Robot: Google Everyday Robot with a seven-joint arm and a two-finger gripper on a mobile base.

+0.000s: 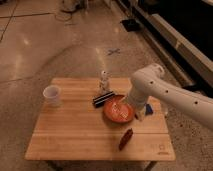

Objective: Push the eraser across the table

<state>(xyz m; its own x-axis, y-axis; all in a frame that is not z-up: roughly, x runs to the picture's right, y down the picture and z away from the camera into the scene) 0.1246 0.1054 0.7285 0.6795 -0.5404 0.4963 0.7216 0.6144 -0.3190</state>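
Note:
The eraser [102, 99] is a small black bar with a pale stripe, lying on the light wooden table [75, 135] just left of an orange-red bowl [119, 112]. My white arm comes in from the right and bends down to the bowl's right rim. The gripper [121, 106] hangs over the bowl, a short way right of the eraser and not touching it. Its jaws stand open with nothing held.
A white cup [52, 95] stands near the left edge. A small white bottle [104, 80] stands just behind the eraser. A dark red elongated object [126, 139] lies in front of the bowl, and a blue object [148, 108] sits behind my arm.

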